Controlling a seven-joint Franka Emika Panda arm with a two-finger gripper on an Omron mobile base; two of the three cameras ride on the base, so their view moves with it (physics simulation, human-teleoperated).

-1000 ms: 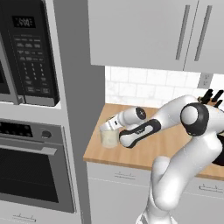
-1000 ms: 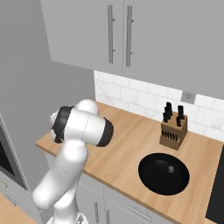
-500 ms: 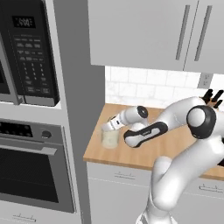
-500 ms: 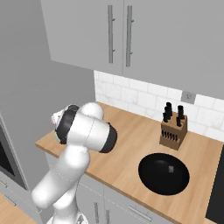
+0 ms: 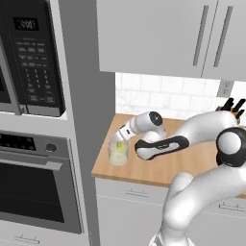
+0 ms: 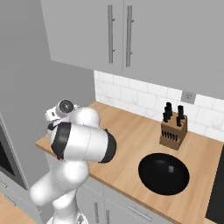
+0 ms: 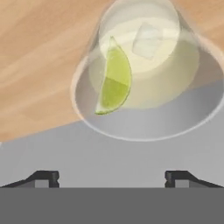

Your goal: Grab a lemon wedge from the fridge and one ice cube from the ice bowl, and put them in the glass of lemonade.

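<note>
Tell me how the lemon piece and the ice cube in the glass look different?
The lemon wedge is yellow-green and curved like a slice of moon; the ice cube is pale, see-through and blocky. The lemon wedge looks bigger than the ice cube. In the hand view the wedge sits on the left, the cube upper right. Both lie inside the glass of lemonade.

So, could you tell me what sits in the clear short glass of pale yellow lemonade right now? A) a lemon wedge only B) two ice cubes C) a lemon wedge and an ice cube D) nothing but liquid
C: the hand view looks down into the clear short glass of pale yellow lemonade and shows a yellow-green lemon wedge beside a pale square ice cube.
</note>
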